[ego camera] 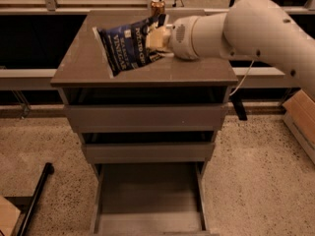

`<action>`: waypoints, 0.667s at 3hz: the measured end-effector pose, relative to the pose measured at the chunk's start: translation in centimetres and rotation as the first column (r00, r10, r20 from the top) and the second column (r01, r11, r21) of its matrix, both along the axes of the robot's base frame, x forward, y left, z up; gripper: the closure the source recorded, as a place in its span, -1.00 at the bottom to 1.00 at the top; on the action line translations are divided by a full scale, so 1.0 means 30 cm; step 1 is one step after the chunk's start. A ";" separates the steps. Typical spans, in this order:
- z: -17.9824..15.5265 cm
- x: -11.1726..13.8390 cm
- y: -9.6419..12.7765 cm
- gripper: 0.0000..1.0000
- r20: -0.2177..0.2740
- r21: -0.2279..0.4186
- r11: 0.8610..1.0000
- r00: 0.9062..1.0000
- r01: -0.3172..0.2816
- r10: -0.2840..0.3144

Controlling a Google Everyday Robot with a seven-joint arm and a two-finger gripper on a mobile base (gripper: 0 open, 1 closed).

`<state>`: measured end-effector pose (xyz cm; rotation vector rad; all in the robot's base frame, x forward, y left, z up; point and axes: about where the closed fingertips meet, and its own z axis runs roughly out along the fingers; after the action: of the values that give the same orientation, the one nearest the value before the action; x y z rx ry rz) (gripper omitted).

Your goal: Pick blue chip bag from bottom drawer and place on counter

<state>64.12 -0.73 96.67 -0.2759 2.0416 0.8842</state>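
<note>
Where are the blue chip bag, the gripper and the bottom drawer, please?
blue chip bag (125,50): camera view, middle of its front.
gripper (156,37): camera view, above the counter (78,68), at the bag's right edge.
bottom drawer (147,193): camera view, its bare floor.

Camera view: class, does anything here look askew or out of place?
The blue chip bag hangs tilted over the counter, pinched at one end by the pincer rather than lying flat. The bottom drawer stands pulled open, while the upper drawers look pushed in. Nothing is spilled.
</note>
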 end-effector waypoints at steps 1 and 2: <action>0.005 0.212 -0.016 0.95 0.051 0.010 0.997 0.996 -0.074 0.073; 0.080 0.222 -0.043 0.49 0.083 0.030 0.998 0.995 -0.053 0.050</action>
<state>70.78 -2.02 99.07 -0.3429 1.9507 0.9212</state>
